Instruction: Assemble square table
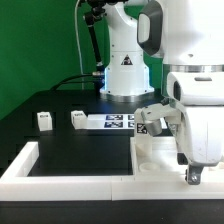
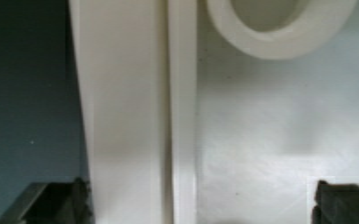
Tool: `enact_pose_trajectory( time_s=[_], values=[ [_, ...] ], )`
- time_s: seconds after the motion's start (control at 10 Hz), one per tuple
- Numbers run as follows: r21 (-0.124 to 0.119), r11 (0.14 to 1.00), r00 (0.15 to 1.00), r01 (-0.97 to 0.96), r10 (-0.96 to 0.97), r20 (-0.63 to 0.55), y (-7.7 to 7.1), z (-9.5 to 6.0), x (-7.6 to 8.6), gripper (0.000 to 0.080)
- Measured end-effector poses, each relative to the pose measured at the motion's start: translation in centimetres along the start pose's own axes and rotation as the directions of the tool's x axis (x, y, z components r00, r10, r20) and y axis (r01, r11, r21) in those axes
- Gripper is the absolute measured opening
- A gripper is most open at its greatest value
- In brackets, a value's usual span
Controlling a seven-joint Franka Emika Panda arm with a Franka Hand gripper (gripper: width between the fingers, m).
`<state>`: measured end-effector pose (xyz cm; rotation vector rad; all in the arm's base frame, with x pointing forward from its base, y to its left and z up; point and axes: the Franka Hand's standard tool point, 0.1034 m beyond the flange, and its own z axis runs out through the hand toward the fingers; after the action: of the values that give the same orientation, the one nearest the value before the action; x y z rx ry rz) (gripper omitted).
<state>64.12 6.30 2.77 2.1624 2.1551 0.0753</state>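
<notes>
Exterior view: gripper (image 1: 190,176) hangs low over the square panel (image 1: 152,152), which lies in the corner of the border wall (image 1: 60,178) at the exterior view's right; one leg (image 1: 44,121) and another leg (image 1: 78,119) stand on the black table (image 1: 60,145); wrist view: fingertips (image 2: 55,203) spread wide, grasping nothing, above the panel's raised rim (image 2: 131,110).

On the black table (image 1: 70,145), two short white legs stand apart: the outer leg (image 1: 44,121) toward the exterior view's left, the inner leg (image 1: 78,119) just beside the marker board (image 1: 115,123). The square panel (image 1: 155,152) lies flat in the corner of the L-shaped border wall (image 1: 90,183). The arm (image 1: 200,110) looms on the exterior view's right, its gripper (image 1: 190,176) low over the panel. A tagged white block (image 1: 150,117) shows beside the wrist; what it rests on I cannot tell.
</notes>
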Motion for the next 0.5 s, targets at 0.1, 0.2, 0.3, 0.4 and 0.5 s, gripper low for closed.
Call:
enact_pose_trajectory(
  time_s=[0.1, 0.2, 0.3, 0.4, 0.5],
  values=[
    [0.000, 1.000, 1.000, -0.001, 0.001, 0.000, -0.01, 0.03, -0.04, 0.0645],
    [0.001, 1.000, 1.000, -0.001, 0.001, 0.000, -0.03, 0.06, -0.08, 0.0649],
    [0.001, 1.000, 1.000, -0.002, 0.002, 0.000, -0.03, 0.07, -0.10, 0.0649],
    [0.001, 1.000, 1.000, -0.002, 0.002, 0.000, -0.04, 0.08, -0.13, 0.0649],
    [0.001, 1.000, 1.000, -0.004, 0.004, 0.001, 0.00, 0.04, -0.28, 0.0649]
  ],
)
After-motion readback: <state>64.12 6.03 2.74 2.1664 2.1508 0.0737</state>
